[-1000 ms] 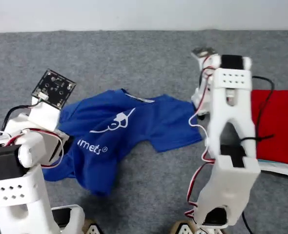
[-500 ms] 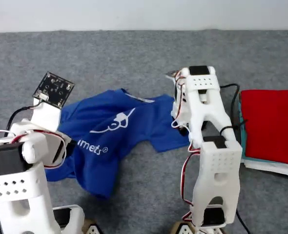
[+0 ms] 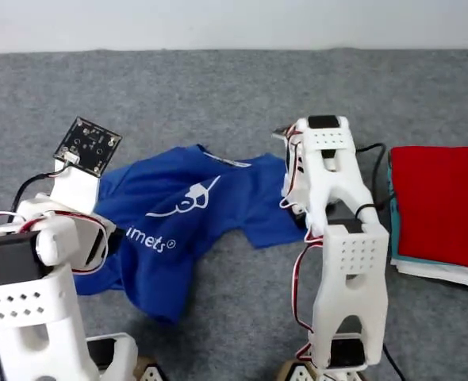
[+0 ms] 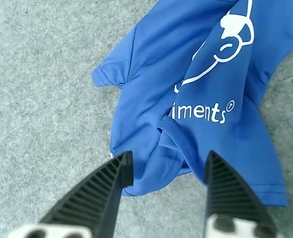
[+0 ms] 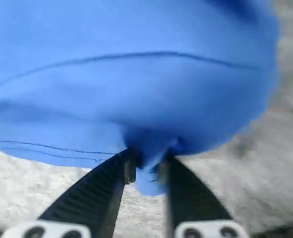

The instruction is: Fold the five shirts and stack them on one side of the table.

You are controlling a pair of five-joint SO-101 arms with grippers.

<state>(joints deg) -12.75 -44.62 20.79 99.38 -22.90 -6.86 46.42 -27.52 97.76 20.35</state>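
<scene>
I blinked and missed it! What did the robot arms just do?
The right arm moved slightly left and down onto the blue shirt, and its jaws are now shut on the sleeve's edge. The left arm barely shifted, with its jaws open above the shirt's other side. The shirt and the stack stayed where they were.
</scene>
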